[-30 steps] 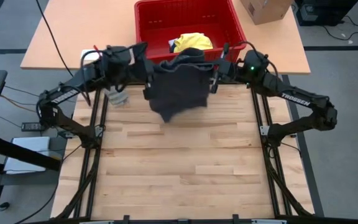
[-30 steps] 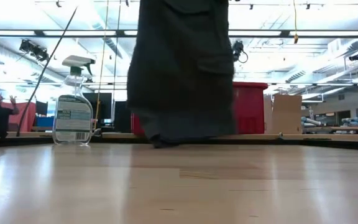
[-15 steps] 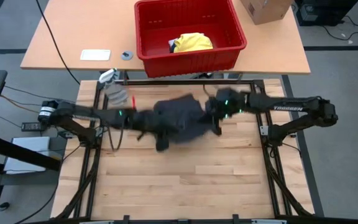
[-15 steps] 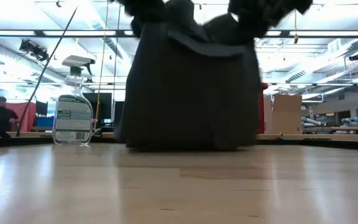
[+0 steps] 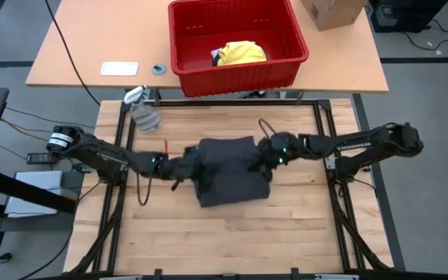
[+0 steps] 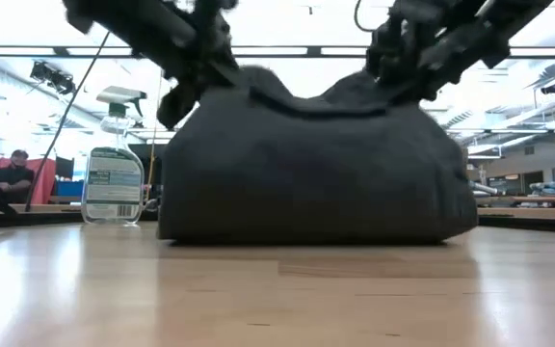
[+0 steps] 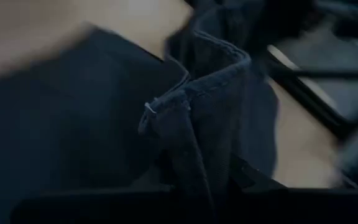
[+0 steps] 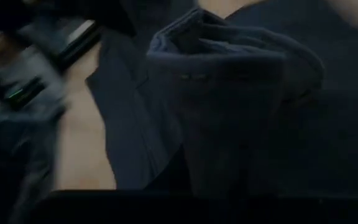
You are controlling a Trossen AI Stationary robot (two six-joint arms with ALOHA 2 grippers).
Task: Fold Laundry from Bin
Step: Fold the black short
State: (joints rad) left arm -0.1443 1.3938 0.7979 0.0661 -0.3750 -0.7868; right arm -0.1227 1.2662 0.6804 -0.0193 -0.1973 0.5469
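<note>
From above I see a spray bottle [image 5: 141,111] standing at the upper left corner of my wooden work table [image 5: 224,233]. Behind it stands a tan table [image 5: 92,47], carrying a flat white card [image 5: 120,68] and a small dark round piece [image 5: 159,68] just beside it. A cardboard box [image 5: 331,11] sits at the upper right. Low down, at far left, a person [image 6: 10,177] sits in the room behind.

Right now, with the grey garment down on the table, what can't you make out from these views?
- Both wrist views: the dark grey garment fills the frame and hides the fingertips.
- Low view: the garment blocks the red bin.
- High view: beneath the yellow garment, the bin's contents are hidden.
- Spray bottle label: too small to read.
</note>
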